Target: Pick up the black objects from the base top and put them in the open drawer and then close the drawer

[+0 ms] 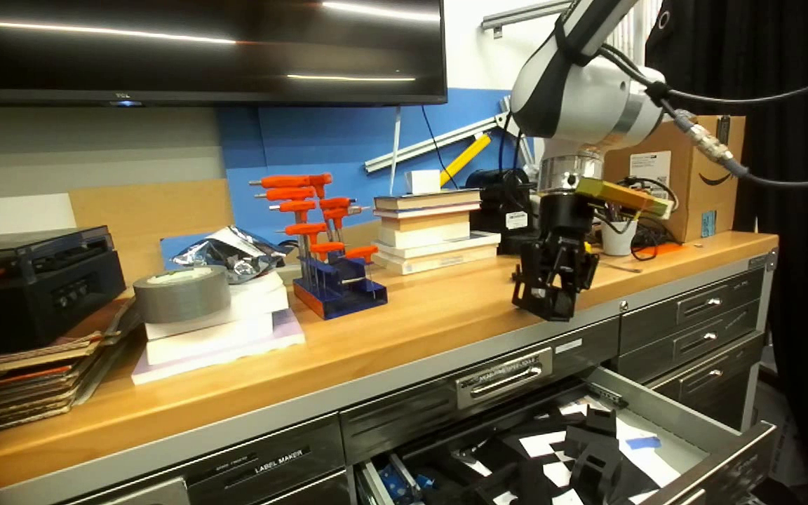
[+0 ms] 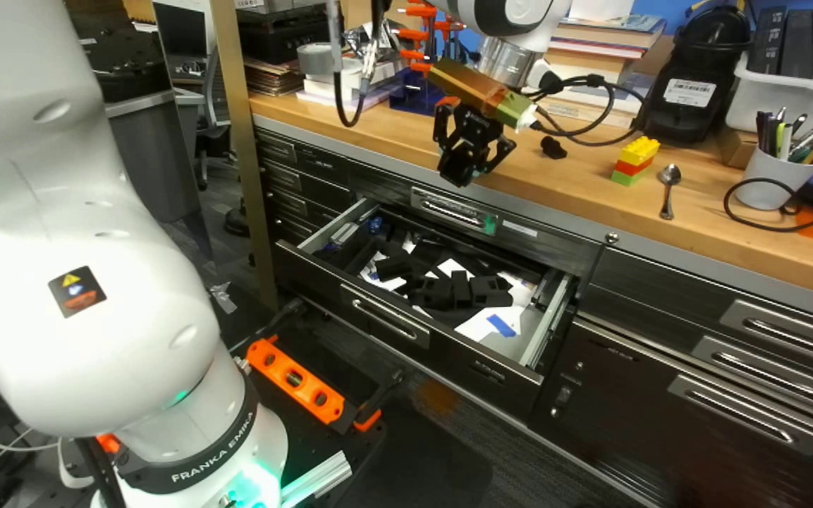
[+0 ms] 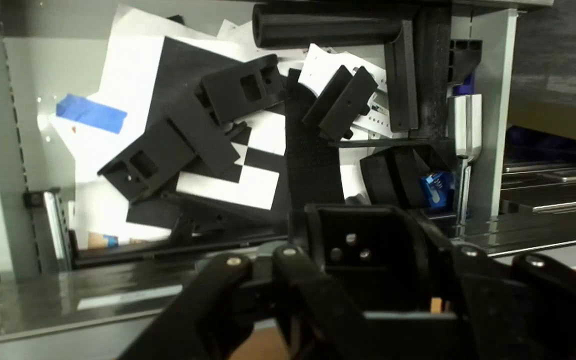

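My gripper is shut on a black part, a hollow boxy piece with small round metal spots. In an exterior view, the gripper holds this part in the air near the countertop's front edge, above and behind the open drawer. In the wrist view, the gripper has a finger on either side of the part. Another small black object lies on the wooden countertop. The open drawer holds several black parts on papers; it also shows in the wrist view.
A toy brick stack, a spoon and a pen cup stand or lie on the countertop. Books, a hex key stand and tape are at the back and side. A closed drawer's handle is above the open drawer.
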Robot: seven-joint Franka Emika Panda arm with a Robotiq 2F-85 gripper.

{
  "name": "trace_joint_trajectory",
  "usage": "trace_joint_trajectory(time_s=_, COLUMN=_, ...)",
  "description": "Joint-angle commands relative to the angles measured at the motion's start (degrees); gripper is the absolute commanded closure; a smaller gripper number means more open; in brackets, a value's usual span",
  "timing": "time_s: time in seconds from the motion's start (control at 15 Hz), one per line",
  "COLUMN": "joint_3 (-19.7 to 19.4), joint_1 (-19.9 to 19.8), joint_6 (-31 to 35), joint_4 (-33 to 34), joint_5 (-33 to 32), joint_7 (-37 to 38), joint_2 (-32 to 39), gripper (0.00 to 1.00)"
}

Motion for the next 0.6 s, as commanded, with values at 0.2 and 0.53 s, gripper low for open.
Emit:
trace_joint_trajectory(time_s=0.2, joint_3=-3.4, joint_1=0.4, joint_6=11.2, joint_4=-19.8, joint_5=6.3, joint_7=8.0, joint_2=-13.2, gripper=0.67)
trace_joint_trajectory(time_s=0.53, joint_3=-4.9, joint_1=0.4, joint_6=17.2, joint_4=-22.0, joint_5=8.0, joint_7=15.9, joint_2=-10.2, gripper=0.67)
